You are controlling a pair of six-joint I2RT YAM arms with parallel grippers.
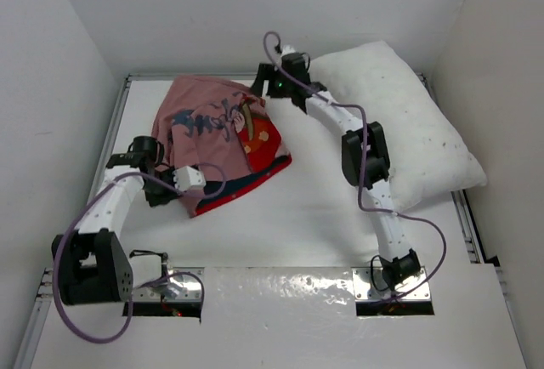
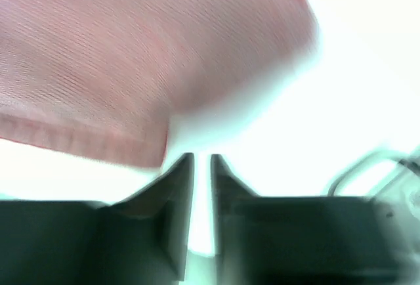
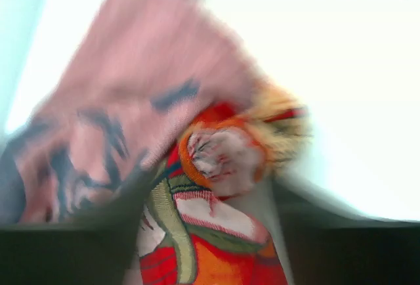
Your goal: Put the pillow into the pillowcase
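While the left gripper point(image 1: 201, 182) sits at the eight o'clock edge of the pillowcase point(image 1: 223, 131), its jaws stand almost together. In the left wrist view only a thin slit of white table point(image 1: 297, 216) shows between the dark fingers point(image 2: 176, 190), and no cloth is caught. A blurred pale pink hem lies just beyond them toward eleven o'clock. The pillowcase is a crumpled heap at about eleven o'clock from the table's middle, with its faded pink inside and dark blue marks on top and bright red print along its five o'clock side. At the heap's one o'clock corner sits the right gripper point(image 1: 257, 82), its arm reaching up from a base at five o'clock. In the right wrist view its jaws stand apart with printed cloth and a cartoon face between them, but the blur hides whether they press it. The pillow point(image 1: 408, 122) lies flat at two o'clock, outside the pillowcase and apart from it, just beside the right arm.
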